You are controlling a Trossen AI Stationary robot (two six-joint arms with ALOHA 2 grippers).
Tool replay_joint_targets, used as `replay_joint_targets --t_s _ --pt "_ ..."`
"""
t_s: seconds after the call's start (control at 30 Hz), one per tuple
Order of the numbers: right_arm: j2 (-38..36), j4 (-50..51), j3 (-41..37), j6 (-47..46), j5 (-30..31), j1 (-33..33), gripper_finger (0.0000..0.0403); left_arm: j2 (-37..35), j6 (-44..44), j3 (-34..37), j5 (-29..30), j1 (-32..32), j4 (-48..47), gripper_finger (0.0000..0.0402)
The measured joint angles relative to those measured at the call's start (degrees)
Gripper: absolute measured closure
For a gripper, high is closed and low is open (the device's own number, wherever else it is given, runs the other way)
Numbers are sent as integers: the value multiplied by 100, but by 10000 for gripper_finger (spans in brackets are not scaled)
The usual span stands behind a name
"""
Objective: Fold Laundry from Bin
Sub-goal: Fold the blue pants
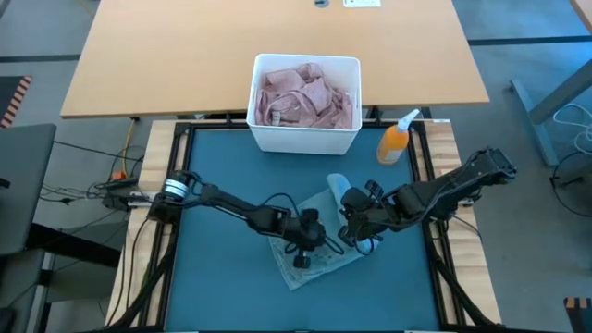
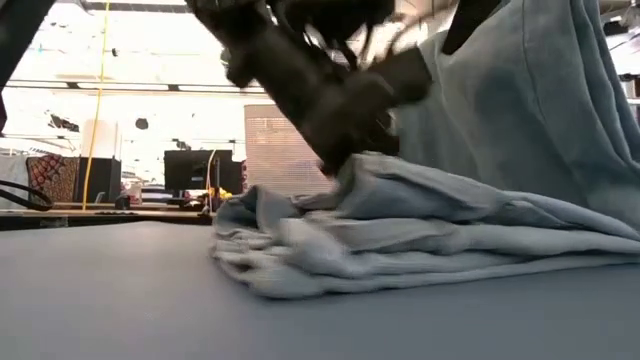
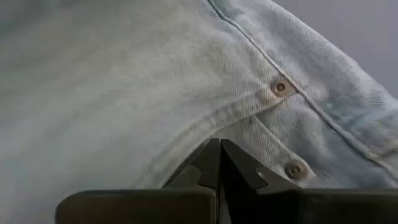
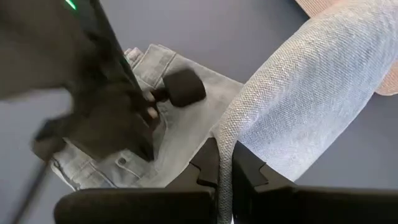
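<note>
Two dark arms meet over a pair of light blue jeans (image 1: pixel 310 242) lying crumpled on the teal mat (image 1: pixel 222 277), on the near side of the white bin (image 1: pixel 305 141). That bin stands at the mat's far edge, filled with dusty pink laundry (image 1: pixel 305 95), and an orange spray bottle (image 1: pixel 396 141) stands just beside it, toward the right arm's side.

From the bin, the left gripper (image 1: pixel 301 248) sits nearer the front of the mat, pressed down onto the middle of the jeans. Its wrist view shows both fingers (image 3: pixel 214 163) drawn together, tip against tip, resting on the denim next to a pocket seam with two copper rivets (image 3: pixel 280 88); whether any cloth is pinched between them cannot be told.

The right gripper (image 1: pixel 354 225) is on the spray bottle's side of the jeans, at the garment's right-hand side. Its fingers are nearly together and clamped on a fold of the denim, which rises from between the tips as a lifted leg (image 4: pixel 298 106) above the mat. In the low view this raised part hangs as a tall drape (image 2: pixel 530 100) over the flattened heap, while the rest of the jeans lies in layered folds on the mat.
</note>
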State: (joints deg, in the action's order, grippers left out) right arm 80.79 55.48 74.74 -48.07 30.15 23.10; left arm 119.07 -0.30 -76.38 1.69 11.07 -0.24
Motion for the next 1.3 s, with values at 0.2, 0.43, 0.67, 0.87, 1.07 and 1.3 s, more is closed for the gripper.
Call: replay_joint_targets --t_s 0.2,0.43,0.67,0.87,1.07,1.3 --pt "-41 105 0 100 69 17 371 -1143 271 -2 929 410 -1241 401" --pt "-48 79 0 206 136 87 371 -1874 -188 1380 1376 1019 -396 401" --pt "-48 -41 0 224 122 125 370 -1873 -1668 3391 1169 1189 2759 401" --pt "-48 -473 0 377 1 123 371 -1439 -1912 3523 1310 1122 2914 401" --pt "118 -1002 0 514 -188 190 372 -963 -2042 3515 1084 982 3223 401" --pt "596 -2010 4 806 -208 193 371 -940 -1924 3521 1037 977 3365 401"
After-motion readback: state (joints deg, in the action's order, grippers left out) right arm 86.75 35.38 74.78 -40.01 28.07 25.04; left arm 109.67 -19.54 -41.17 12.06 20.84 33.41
